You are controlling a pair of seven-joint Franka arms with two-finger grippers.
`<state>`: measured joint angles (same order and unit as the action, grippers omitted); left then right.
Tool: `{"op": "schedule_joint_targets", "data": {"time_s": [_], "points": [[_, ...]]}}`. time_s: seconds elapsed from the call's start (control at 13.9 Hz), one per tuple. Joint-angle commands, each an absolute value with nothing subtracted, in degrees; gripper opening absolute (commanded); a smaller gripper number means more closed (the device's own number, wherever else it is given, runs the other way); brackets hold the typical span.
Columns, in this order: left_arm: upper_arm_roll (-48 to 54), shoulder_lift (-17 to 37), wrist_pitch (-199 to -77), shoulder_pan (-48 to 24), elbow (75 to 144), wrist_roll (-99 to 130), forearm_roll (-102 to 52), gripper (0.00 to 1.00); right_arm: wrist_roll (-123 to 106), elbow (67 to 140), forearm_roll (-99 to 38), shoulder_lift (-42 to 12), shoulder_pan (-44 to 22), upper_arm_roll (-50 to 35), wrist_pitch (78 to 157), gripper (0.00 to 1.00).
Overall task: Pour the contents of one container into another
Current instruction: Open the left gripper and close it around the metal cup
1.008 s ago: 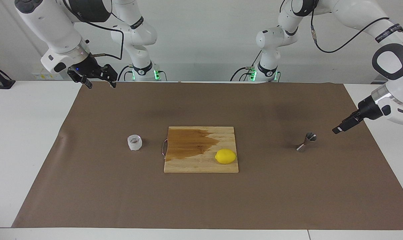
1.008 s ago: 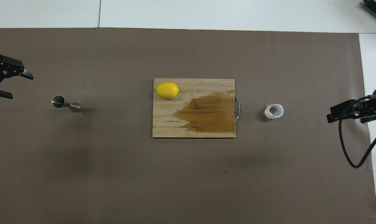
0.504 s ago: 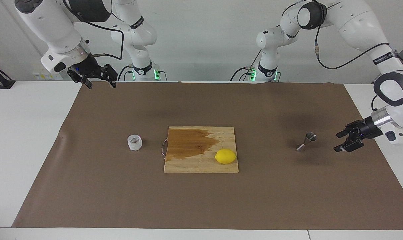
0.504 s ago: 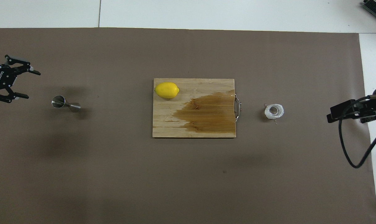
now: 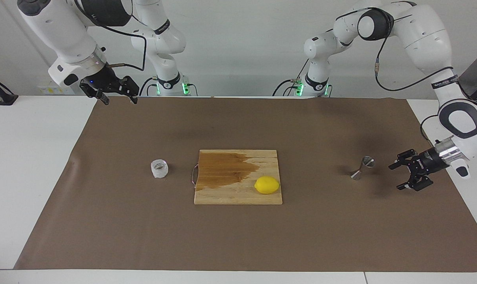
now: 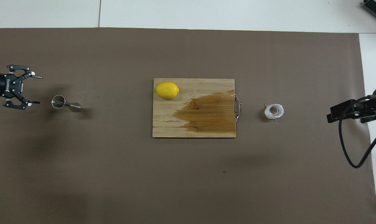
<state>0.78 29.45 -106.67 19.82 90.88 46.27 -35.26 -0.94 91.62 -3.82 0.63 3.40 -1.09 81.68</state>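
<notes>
Brown paper covers the white table [image 5: 33, 165], and two arms work over it, each with one pincer. Nearest to the left pincer [image 5: 401, 176], which hangs low with its fingers spread wide and nothing between them, stands the single steel jigger [image 5: 363, 167], just beside the fingertips yet apart from them; turned sideways toward it, the pincer seems set to take it at the waist. Next out lies one wooden cutting board [image 5: 238, 195] in the middle, carrying one lemon [image 5: 267, 184] and a dark wet patch [image 5: 222, 169]. Past the board, toward the right arm's end, sits the one ribbed glass cup [image 5: 159, 168], upright and untouched, probably placed there for the right arm to pour from. Farthest off, the right pincer [image 5: 120, 98] waits high above the paper's edge, released and empty, well apart from the cup.
</notes>
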Motion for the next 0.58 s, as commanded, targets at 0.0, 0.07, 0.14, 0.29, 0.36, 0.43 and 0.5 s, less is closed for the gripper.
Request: {"op": "schedule_joint_targets", "data": {"time_s": [0.0, 0.07, 0.14, 0.29, 0.36, 0.43, 0.5], "points": [[0.88, 23.74, -111.26, 20.13, 102.18, 48.87, -38.75, 1.0, -1.76, 90.7, -3.52, 0.35, 4.04, -1.49, 80.6, 1.0], [0.97, 23.03, -112.66, 20.56, 104.22, 48.87, -40.06, 1.0, -1.76, 90.7, -3.52, 0.35, 4.04, -1.49, 80.6, 1.0], [0.97, 22.68, -113.46, 20.04, 105.37, 48.87, -41.12, 1.0, -1.76, 90.7, -3.52, 0.35, 4.04, -1.49, 80.6, 1.0], [0.97, 21.72, -112.86, 19.6, 107.65, 48.87, -44.63, 1.0, -1.76, 90.7, -3.52, 0.35, 4.04, -1.49, 80.6, 1.0], [0.97, 21.01, -112.85, 19.6, 109.49, 48.69, -46.21, 1.0, -1.76, 90.7, -3.52, 0.35, 4.04, -1.49, 80.6, 1.0], [1.05, 20.74, -112.76, 19.6, 110.03, 48.69, -47.19, 1.0, -1.76, 90.7, -3.52, 0.35, 4.13, -1.49, 80.6, 1.0], [1.05, 20.66, -112.68, 19.51, 110.21, 48.69, -48.15, 1.0, -1.76, 90.7, -3.52, 0.35, 4.04, -1.49, 80.6, 1.0]]}}
